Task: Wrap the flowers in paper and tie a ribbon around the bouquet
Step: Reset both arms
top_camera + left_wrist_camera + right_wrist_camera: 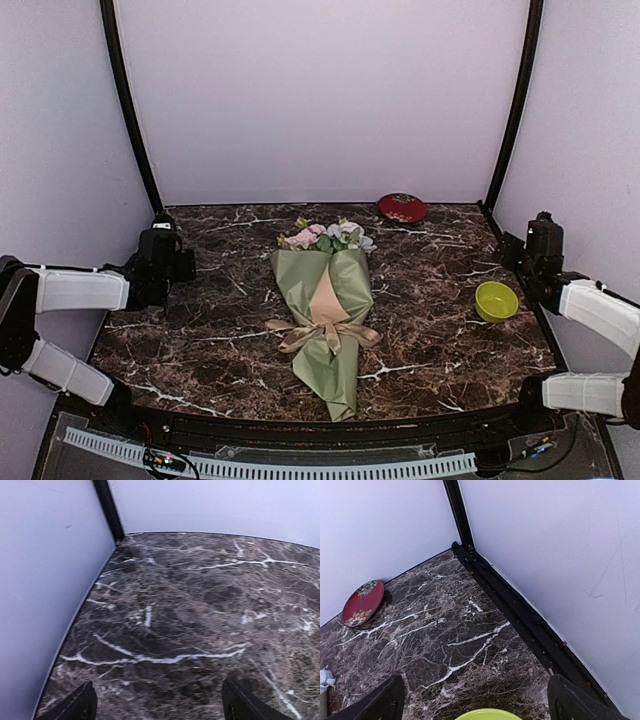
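The bouquet lies in the middle of the marble table, a sage-green paper cone with a tan inner flap. Pink and white flowers show at its far, wide end. A tan ribbon is tied in a bow around its lower half. My left gripper hovers at the table's left edge, well away from the bouquet, open and empty; its fingertips stand wide over bare marble. At the far right edge my right gripper is open and empty too, fingertips wide apart.
A red floral plate sits at the back right, also seen in the right wrist view. A lime-green bowl stands near the right edge, its rim just below my right gripper. White walls and black corner posts enclose the table.
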Motion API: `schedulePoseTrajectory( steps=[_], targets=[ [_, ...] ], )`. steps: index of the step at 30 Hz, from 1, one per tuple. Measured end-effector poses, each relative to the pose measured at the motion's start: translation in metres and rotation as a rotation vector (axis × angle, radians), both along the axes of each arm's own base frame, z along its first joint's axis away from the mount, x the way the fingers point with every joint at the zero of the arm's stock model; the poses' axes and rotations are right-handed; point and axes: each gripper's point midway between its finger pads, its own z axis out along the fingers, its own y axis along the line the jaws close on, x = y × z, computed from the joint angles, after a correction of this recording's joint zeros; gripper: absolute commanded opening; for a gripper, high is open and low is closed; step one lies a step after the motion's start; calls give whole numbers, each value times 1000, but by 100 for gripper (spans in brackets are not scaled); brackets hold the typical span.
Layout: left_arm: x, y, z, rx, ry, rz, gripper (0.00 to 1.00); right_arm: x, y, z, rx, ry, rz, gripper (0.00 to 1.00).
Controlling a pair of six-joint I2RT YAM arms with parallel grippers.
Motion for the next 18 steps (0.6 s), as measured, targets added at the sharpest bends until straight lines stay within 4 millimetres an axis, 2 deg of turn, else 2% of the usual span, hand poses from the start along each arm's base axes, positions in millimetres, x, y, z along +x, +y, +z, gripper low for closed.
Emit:
schedulePoseTrajectory(
  steps=[2, 7, 11, 15, 18],
  targets=[
    [-11, 26, 3, 52, -26, 77, 91, -1, -5, -4, -5, 0, -30, 100],
    [-29, 63, 9, 143, -90, 182, 93, 2, -11, -3, -16, -16, -65, 100],
    [-46, 88, -2, 192, -99, 266, 94, 3, -12, -2, -25, -25, -73, 100],
    [-56, 94, -14, 220, -95, 270, 94, 3, -13, -5, -34, -28, -69, 100],
    [-54, 94, -10, 227, -120, 262, 94, 0, -12, -12, -38, -28, -65, 100]
  ],
)
